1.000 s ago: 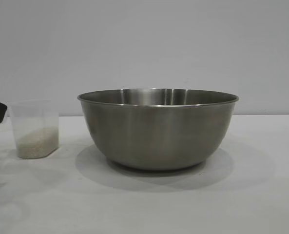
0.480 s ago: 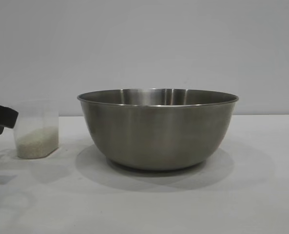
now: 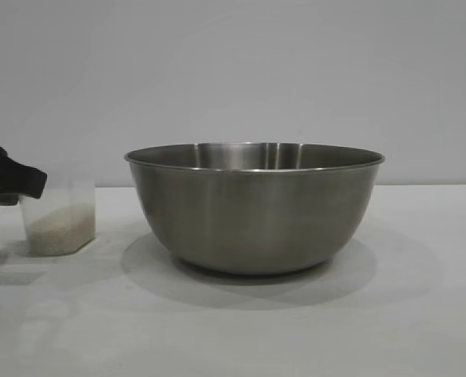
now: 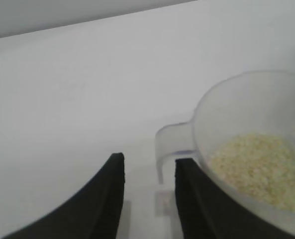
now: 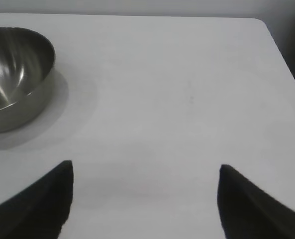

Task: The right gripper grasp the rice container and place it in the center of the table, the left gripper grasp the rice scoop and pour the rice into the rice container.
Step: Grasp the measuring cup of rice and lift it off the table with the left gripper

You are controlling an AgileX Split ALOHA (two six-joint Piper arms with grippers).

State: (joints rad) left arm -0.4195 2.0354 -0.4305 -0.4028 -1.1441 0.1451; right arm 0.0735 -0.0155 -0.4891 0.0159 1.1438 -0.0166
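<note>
The rice container (image 3: 255,208), a large steel bowl, stands mid-table on the white table (image 3: 295,330). To its left sits the rice scoop (image 3: 60,206), a clear cup with rice (image 3: 58,228) in its bottom. My left gripper (image 3: 28,184) reaches in from the left edge at the scoop's side. In the left wrist view the left gripper (image 4: 151,158) is open, and the scoop's handle (image 4: 169,137) lies just ahead of the gap, close to one finger (image 4: 189,189); rice (image 4: 251,162) shows inside. The right gripper (image 5: 146,167) hangs open over bare table, well away from the rice container (image 5: 13,74).
A plain grey wall stands behind the table. The table's far corner and edge (image 5: 266,30) show in the right wrist view. Open tabletop lies in front of and to the right of the bowl.
My left gripper has slid to the right toward the scoop and now overlaps its left side. Bowl, scoop and right gripper have not moved.
</note>
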